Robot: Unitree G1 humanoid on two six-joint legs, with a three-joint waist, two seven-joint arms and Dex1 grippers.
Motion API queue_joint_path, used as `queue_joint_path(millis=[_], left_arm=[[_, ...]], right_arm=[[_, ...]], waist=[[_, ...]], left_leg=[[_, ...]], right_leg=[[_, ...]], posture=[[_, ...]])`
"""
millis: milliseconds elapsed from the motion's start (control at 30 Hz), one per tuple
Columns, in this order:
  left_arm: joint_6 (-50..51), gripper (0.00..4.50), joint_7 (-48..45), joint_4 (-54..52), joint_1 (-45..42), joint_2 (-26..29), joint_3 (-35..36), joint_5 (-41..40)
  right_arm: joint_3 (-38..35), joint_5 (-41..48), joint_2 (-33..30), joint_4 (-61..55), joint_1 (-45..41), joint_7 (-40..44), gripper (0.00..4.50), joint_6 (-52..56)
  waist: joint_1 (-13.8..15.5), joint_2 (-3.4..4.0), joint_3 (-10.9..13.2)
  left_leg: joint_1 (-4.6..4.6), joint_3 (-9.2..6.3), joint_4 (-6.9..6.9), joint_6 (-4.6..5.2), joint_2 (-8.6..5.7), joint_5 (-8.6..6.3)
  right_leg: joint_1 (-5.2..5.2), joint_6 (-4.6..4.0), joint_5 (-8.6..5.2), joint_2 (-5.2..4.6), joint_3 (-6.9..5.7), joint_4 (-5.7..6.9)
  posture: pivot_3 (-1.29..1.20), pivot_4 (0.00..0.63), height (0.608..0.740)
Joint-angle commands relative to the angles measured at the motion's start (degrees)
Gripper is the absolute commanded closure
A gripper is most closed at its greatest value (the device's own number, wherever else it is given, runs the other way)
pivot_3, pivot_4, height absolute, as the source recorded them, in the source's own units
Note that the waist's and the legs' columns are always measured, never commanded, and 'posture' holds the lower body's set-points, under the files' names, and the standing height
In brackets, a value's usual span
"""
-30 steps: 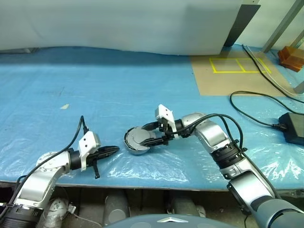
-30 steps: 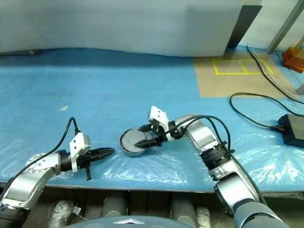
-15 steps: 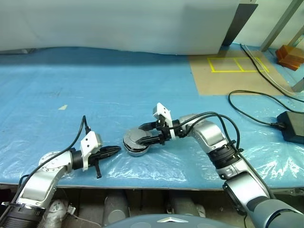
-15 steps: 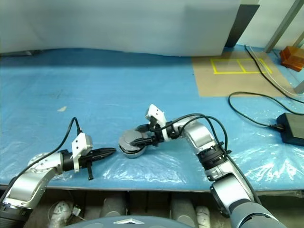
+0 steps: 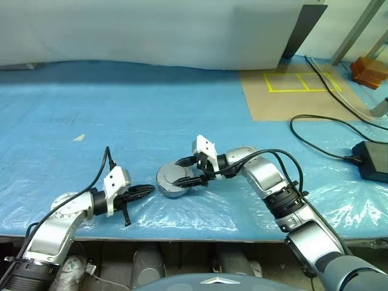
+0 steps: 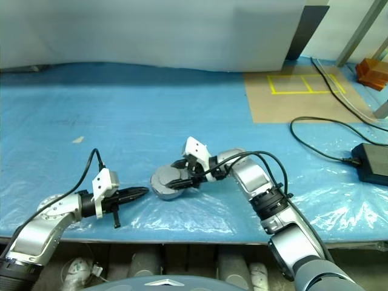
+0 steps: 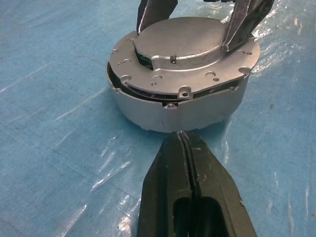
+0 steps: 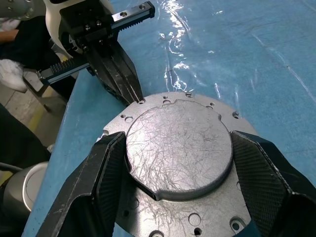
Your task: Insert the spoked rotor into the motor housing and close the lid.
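Note:
The motor housing [image 7: 181, 112], a round grey shell, stands on the blue sheet near the table's front edge. The lid [image 7: 183, 55] lies on top of it slightly askew, with a dark gap along one side. My right gripper [image 5: 183, 173] reaches in from the right, its fingers [image 8: 104, 174] shut on the raised round centre of the lid [image 8: 178, 142]. My left gripper [image 7: 183, 140] is shut, and its tip rests at the housing's side wall. It holds nothing. The spoked rotor is hidden.
A black power brick [image 5: 371, 162] with its cable lies at the right. A brown board with yellow tape [image 5: 298, 97] sits behind it and an orange object [image 5: 370, 71] at the far right. The table's front edge [image 5: 182, 232] runs just below both grippers.

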Motion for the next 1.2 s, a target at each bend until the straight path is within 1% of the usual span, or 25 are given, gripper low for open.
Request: queue_joint_path(millis=[33,167,267,500,767,900,1033,1200], left_arm=[[-0.8,4.50,0.1,-0.5,0.0,0.0,0.4,0.1],[-0.8,4.50,0.3,-0.4,-0.4,-0.3,0.2,0.2],[-0.9,4.50,0.3,-0.3,-0.4,-0.4,0.2,0.3],[-1.1,4.50,0.4,-0.4,-0.1,-0.7,0.1,0.5],[-1.1,4.50,0.5,-0.1,-0.9,-1.3,0.0,0.9],[-1.1,4.50,0.7,-0.1,-1.0,-1.5,-0.1,0.9],[-0.6,4.50,1.2,-0.5,-1.9,-2.0,0.4,0.2],[3.2,4.50,1.9,-1.7,-6.0,-2.8,3.2,-4.4]], right_arm=[[-0.1,1.4,1.2,-0.5,-1.1,0.0,1.52,2.4],[0.6,0.4,2.1,0.6,-1.3,-1.1,1.52,2.7],[2.7,-1.5,0.5,0.7,0.1,-0.1,1.52,1.0],[0.6,0.3,-0.3,2.0,-0.3,1.0,1.52,1.7],[2.4,-1.6,0.0,2.6,0.5,0.5,1.52,-0.1],[2.9,-3.3,0.4,6.0,1.2,-1.1,1.52,-1.7],[5.7,-6.9,-1.6,9.8,3.7,-0.9,1.52,-6.4],[7.3,-9.2,-4.5,13.1,5.0,0.5,1.52,-10.5]], waist=[[0.0,0.00,0.0],[0.1,0.00,0.0],[0.1,0.00,0.0],[0.2,0.00,0.0],[0.2,0.00,0.0],[0.1,0.00,0.0],[0.1,0.03,-0.1],[0.6,0.26,-0.4]], left_leg=[[0.00,0.00,0.00,0.00,0.00,0.00],[-0.02,0.00,-0.04,0.00,0.00,0.00],[-0.04,0.00,-0.04,0.00,-0.01,0.00],[-0.02,0.00,-0.04,0.00,-0.01,0.00],[-0.02,0.00,-0.04,0.00,-0.01,0.00],[0.01,0.00,-0.03,0.00,-0.01,0.00],[0.18,0.00,-0.04,0.00,0.00,0.00],[0.58,0.01,-0.03,0.03,-0.06,-0.02]], right_leg=[[0.00,0.00,0.00,0.00,0.00,0.00],[-0.02,0.00,0.00,0.00,-0.01,-0.02],[-0.02,0.00,0.00,0.00,-0.01,-0.05],[0.00,0.00,0.00,-0.01,-0.01,-0.04],[0.00,0.00,0.00,-0.01,-0.01,-0.05],[0.02,0.00,0.00,-0.01,0.00,-0.03],[0.15,-0.01,-0.01,-0.01,0.00,-0.01],[0.60,-0.01,-0.04,-0.09,0.02,-0.07]], posture=[[0.00,0.150,0.740],[0.00,0.150,0.740],[0.00,0.150,0.740],[0.00,0.150,0.740],[0.00,0.150,0.740],[0.00,0.150,0.740],[0.00,0.150,0.740],[0.00,0.150,0.740]])
